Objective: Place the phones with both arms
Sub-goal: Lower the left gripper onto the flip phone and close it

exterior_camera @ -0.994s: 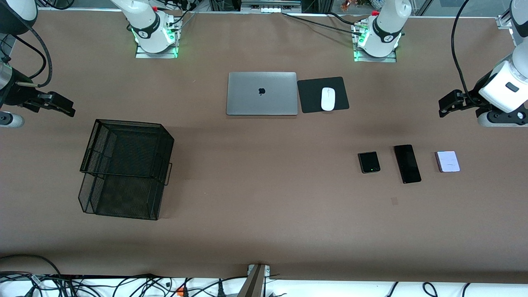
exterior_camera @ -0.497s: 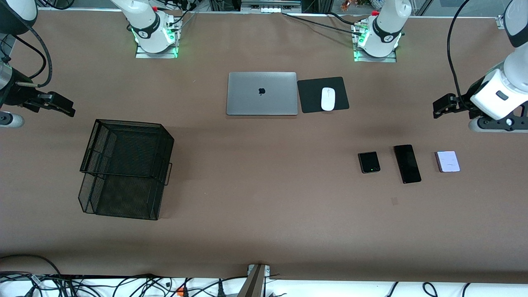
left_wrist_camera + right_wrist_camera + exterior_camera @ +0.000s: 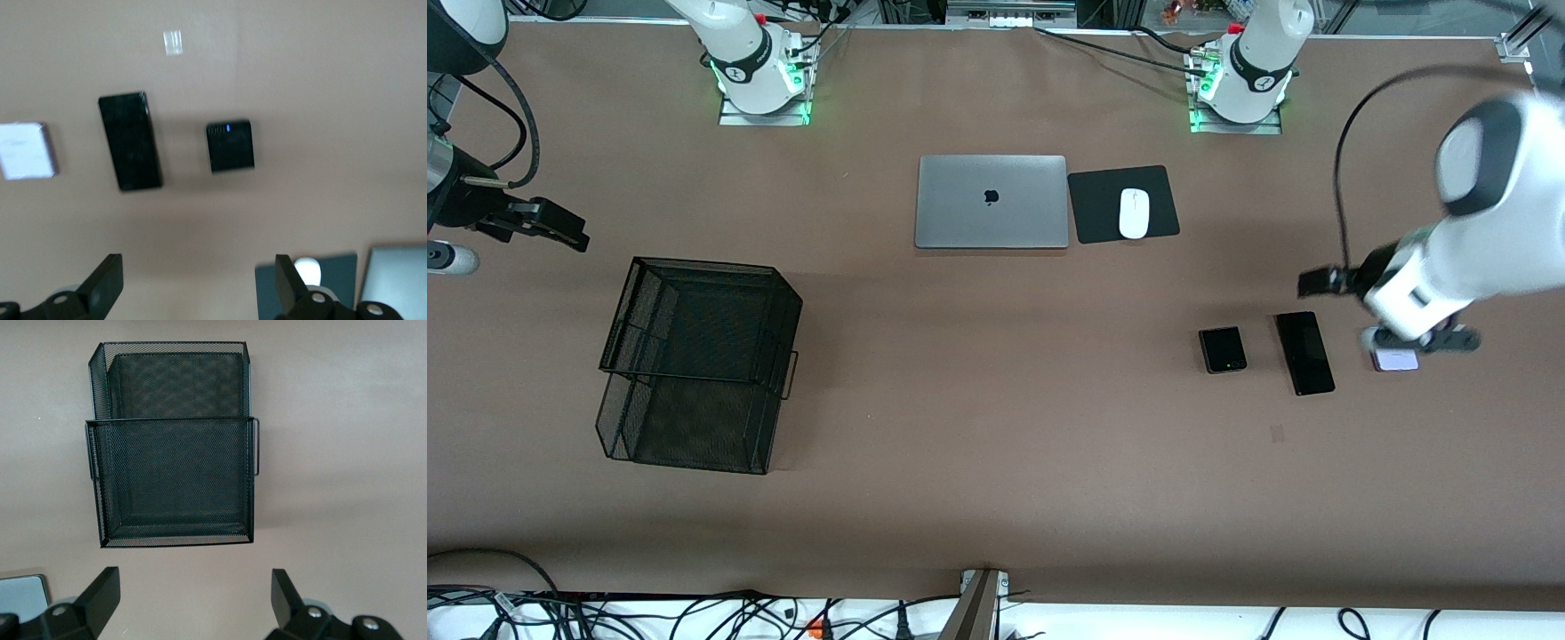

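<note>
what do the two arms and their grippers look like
Both arms are white and rounded, with dark rings at the joints and black cables looping alongside. The bases sit on metal plates lit green, with small red parts at the top. The left gripper and right gripper are black, each with two flat, angular fingers set wide apart, as both wrist views show.
</note>
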Available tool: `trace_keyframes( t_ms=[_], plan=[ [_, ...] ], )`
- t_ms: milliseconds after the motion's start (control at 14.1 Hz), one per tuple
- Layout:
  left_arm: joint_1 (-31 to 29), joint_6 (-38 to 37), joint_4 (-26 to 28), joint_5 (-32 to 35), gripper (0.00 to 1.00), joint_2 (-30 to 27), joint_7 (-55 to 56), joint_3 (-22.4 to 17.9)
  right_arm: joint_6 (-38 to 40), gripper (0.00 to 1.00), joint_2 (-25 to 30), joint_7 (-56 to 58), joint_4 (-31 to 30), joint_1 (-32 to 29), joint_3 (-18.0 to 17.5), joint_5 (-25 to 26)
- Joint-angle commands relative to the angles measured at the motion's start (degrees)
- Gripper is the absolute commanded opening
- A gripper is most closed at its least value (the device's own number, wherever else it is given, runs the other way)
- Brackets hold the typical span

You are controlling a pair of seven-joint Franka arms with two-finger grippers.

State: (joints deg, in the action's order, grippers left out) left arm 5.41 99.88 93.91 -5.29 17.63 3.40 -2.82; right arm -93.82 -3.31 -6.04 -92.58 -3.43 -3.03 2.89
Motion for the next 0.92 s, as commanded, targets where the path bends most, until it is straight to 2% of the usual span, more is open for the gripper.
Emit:
trace_keyframes(
  t_ms=[0,142,426,852],
  plan=[
    [1.35,10.12,5.55,-1.12,1.0,2.85,5.1,1.15,-0.05,1.0,0.85,-0.46,-0.58,-0.7,-0.75,-0.16],
    [3.19,19.87,10.3,-0.86,1.0,4.95,8.88,1.41,0.04,1.0,0.85,-0.46,-0.58,-0.7,-0.75,-0.16],
    [4.51,37.64,18.66,-0.24,1.0,9.09,9.16,1.5,0.04,1.0,0.85,-0.46,-0.58,-0.7,-0.75,-0.16],
    [5.22,43.9,22.27,0.99,1.0,12.25,9.17,1.5,0.12,1.0,0.85,-0.46,-0.58,-0.7,-0.75,-0.07]
  ],
)
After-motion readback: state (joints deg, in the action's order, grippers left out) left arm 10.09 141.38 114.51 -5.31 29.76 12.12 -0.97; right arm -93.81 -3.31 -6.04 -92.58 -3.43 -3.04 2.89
